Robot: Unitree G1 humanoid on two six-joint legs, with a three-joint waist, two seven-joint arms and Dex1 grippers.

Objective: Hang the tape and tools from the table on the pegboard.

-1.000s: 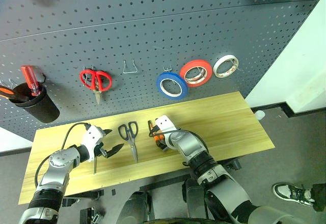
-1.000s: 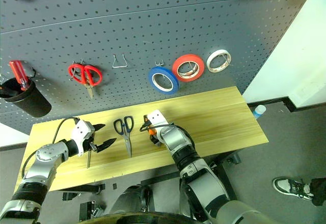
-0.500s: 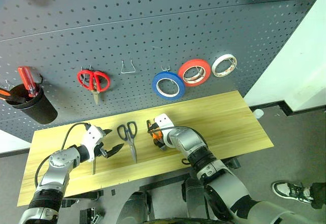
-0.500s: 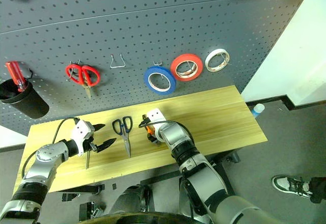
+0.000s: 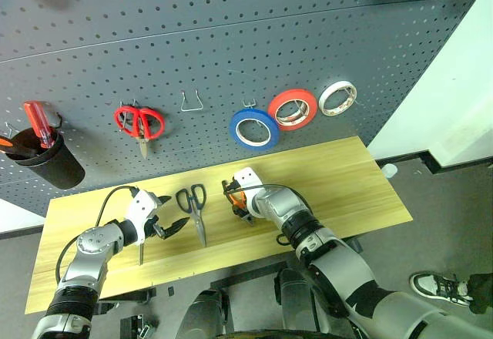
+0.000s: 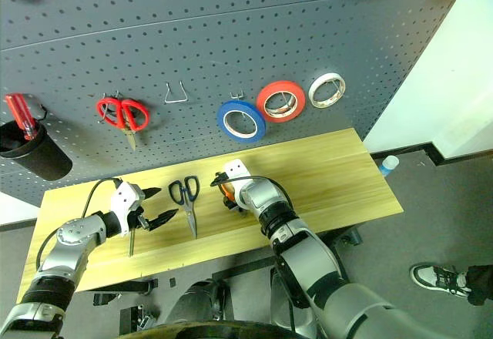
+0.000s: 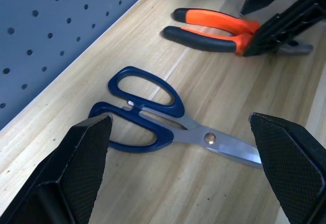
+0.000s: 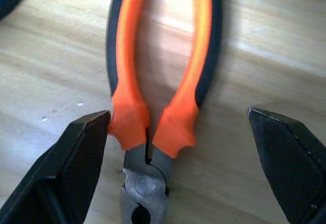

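Left hand (image 5: 168, 214) spread wide, right hand (image 8: 178, 147) likewise

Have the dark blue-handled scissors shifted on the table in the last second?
No. The scissors still lie between the left gripper and the pliers, same place on the table.

blue tape roll (image 5: 254, 129): white core, hung on dark grey pegboard (image 5: 231, 38) | pliers (image 8: 153, 96): orange-and-black handles, flat on light wood desk (image 5: 347, 177), jaws closed | scissors (image 7: 163, 117): dark blue handles, flat, blades shut | screwdriver (image 5: 142, 253): flat on desk, left of scissors
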